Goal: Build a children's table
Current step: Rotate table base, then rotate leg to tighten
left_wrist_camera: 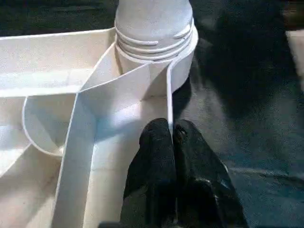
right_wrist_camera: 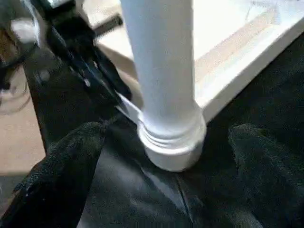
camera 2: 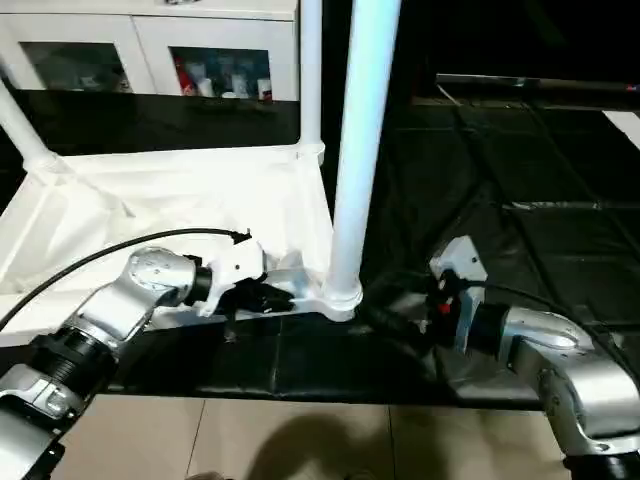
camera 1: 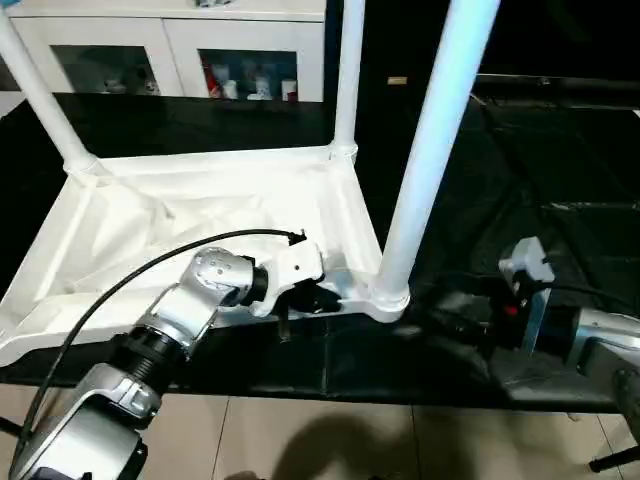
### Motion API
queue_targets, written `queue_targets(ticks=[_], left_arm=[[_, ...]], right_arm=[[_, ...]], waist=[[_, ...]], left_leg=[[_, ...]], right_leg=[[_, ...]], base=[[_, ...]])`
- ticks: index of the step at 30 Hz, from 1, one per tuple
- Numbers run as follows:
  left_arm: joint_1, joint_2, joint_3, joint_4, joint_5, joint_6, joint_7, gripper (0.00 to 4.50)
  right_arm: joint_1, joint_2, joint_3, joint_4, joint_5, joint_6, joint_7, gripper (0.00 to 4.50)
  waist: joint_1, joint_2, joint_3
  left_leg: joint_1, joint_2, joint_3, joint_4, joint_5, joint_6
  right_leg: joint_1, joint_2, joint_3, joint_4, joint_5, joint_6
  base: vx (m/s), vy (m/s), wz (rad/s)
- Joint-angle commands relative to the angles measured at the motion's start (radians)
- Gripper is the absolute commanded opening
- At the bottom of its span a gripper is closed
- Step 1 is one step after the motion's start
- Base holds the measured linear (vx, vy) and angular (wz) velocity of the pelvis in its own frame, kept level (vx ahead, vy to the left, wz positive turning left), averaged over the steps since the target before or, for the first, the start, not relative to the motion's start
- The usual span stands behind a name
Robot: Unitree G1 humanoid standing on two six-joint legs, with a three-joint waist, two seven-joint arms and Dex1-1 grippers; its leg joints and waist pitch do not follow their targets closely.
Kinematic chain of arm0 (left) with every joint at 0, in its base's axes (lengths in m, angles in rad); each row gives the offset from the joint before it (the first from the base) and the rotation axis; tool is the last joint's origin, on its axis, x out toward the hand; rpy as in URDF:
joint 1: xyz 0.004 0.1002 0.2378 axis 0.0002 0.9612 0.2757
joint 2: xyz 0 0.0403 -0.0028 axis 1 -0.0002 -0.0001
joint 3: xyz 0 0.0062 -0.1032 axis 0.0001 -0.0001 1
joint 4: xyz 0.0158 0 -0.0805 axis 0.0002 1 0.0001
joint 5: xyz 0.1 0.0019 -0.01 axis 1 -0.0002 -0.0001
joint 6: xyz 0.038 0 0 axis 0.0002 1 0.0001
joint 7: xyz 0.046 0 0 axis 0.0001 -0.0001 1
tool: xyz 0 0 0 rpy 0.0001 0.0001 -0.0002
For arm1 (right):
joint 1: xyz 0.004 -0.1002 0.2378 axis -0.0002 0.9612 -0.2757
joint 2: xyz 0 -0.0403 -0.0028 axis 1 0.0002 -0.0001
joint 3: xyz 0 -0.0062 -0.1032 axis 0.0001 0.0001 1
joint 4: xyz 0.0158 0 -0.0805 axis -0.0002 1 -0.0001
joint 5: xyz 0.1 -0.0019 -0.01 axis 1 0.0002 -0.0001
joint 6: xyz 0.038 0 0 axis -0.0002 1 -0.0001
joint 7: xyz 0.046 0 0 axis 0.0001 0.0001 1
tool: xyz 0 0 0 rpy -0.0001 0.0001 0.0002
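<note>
The white plastic rectangular tabletop [camera 1: 200, 215] is lying ribbed-side up on the black table [camera 1: 560, 180], legs pointing upward, left hand [left_wrist_camera: 172, 142] pinching its rim, right hand [right_wrist_camera: 166, 161] spread wide just short of the near white tube leg [camera 1: 430, 150].

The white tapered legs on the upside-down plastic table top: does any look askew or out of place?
The near white tapered leg leans away from the robot's left instead of standing straight in its corner socket. The left gripper pinches the white ribbed table top's rim beside it.

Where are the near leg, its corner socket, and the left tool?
near leg [camera 1: 430, 150], left eye view, mid tube.
corner socket [left_wrist_camera: 183, 57], left wrist view, outer wall.
left tool [left_wrist_camera: 172, 135], left wrist view, between fingertips pinching the tabletop rim.
</note>
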Motion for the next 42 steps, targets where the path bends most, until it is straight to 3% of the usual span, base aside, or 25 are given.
queue_targets(ticks=[1, 7, 9, 13, 14, 20, 22, 33, 35, 40, 42], left_arm=[[0.029, 0.015, -0.065, 0.007, 0.024, 0.02, -0.071, 0.02], [0.028, 0.035, -0.091, 0.003, 0.04, -0.046, -0.148, 0.02], [0.024, 0.038, -0.095, 0.001, 0.041, -0.059, -0.167, 0.02], [0.014, 0.046, -0.101, -0.012, 0.048, -0.076, -0.213, 0.0], [0.007, 0.051, -0.106, -0.013, 0.053, -0.087, -0.235, 0.0], [-0.011, 0.066, -0.128, -0.007, 0.073, -0.129, -0.279, 0.0], [-0.014, 0.067, -0.13, -0.004, 0.078, -0.134, -0.284, 0.0], [-0.035, 0.06, -0.105, 0.042, 0.088, -0.149, -0.283, 0.0], [-0.034, 0.049, -0.088, 0.047, 0.072, -0.127, -0.274, 0.0], [-0.033, -0.001, -0.022, 0.078, 0.022, -0.048, -0.198, 0.0], [-0.049, -0.04, 0.023, 0.13, 0.018, 0.0, -0.095, 0.0]], right_arm=[[-0.024, -0.01, 0.022, 0.018, -0.025, -0.038, 0.037, 4.5], [-0.109, 0.025, 0.094, 0.127, -0.05, -0.141, 0.15, 4.5], [-0.129, 0.032, 0.118, 0.159, -0.057, -0.174, 0.2, 4.5], [-0.176, 0.036, 0.18, 0.234, -0.076, -0.217, 0.324, 4.2], [-0.205, 0.038, 0.208, 0.279, -0.089, -0.234, 0.378, 4.1], [-0.281, 0.059, 0.26, 0.385, -0.123, -0.267, 0.453, 3.62], [-0.293, 0.063, 0.268, 0.401, -0.127, -0.272, 0.468, 3.62], [-0.355, 0.107, 0.294, 0.499, -0.133, -0.285, 0.556, 2.68], [-0.355, 0.116, 0.291, 0.498, -0.124, -0.27, 0.557, 2.4], [-0.339, 0.148, 0.269, 0.474, -0.104, -0.215, 0.493, 2.2], [-0.33, 0.193, 0.246, 0.48, -0.113, -0.215, 0.395, 2.15]], waist=[[0.005, -0.016, -0.068], [0.006, -0.015, -0.069], [0.013, -0.019, -0.072], [0.016, -0.026, -0.074], [0.018, -0.023, -0.073], [0.032, -0.027, -0.073], [0.032, -0.027, -0.071], [0.03, -0.03, -0.065], [0.031, -0.029, -0.065], [0.031, -0.03, -0.063], [0.028, -0.032, -0.059]], left_leg=[[-0.005, 0.025, -0.004, -0.059, -0.055, 0.071], [0.0, 0.029, -0.001, -0.059, -0.08, 0.081], [0.005, 0.031, 0.001, -0.057, -0.081, 0.084], [0.001, 0.03, 0.0, -0.057, -0.083, 0.094], [0.001, 0.03, 0.001, -0.057, -0.089, 0.092], [0.003, 0.032, 0.003, -0.057, -0.083, 0.087], [0.004, 0.032, 0.002, -0.057, -0.084, 0.086], [0.004, 0.031, 0.002, -0.061, -0.129, 0.063], [0.006, 0.032, 0.001, -0.063, -0.135, 0.056], [0.004, 0.029, 0.001, -0.063, -0.135, 0.055], [0.006, 0.027, 0.0, -0.066, -0.166, 0.041]], right_leg=[[0.061, -0.065, 0.032, -0.061, -0.054, -0.257], [0.057, -0.066, 0.032, -0.062, -0.09, -0.272], [0.056, -0.066, 0.033, -0.059, -0.062, -0.281], [0.059, -0.067, 0.029, -0.054, -0.046, -0.29], [0.058, -0.067, 0.029, -0.055, -0.067, -0.286], [0.054, -0.066, 0.03, -0.051, -0.065, -0.288], [0.053, -0.066, 0.03, -0.052, -0.072, -0.285], [0.05, -0.067, 0.03, -0.06, -0.155, -0.274], [0.05, -0.066, 0.031, -0.06, -0.156, -0.274], [0.049, -0.065, 0.031, -0.063, -0.163, -0.273], [0.047, -0.067, 0.031, -0.073, -0.243, -0.252]], base=[[0.0, 0.0, 0.0], [0.0, 0.0, 0.0], [0.0, 0.0, 0.0], [0.0, 0.0, 0.0], [0.0, 0.0, 0.0], [0.0, 0.0, 0.0], [0.0, 0.0, 0.0], [0.0, 0.0, 0.0], [0.0, 0.0, 0.0], [0.0, 0.0, 0.0], [0.0, 0.0, 0.0]])
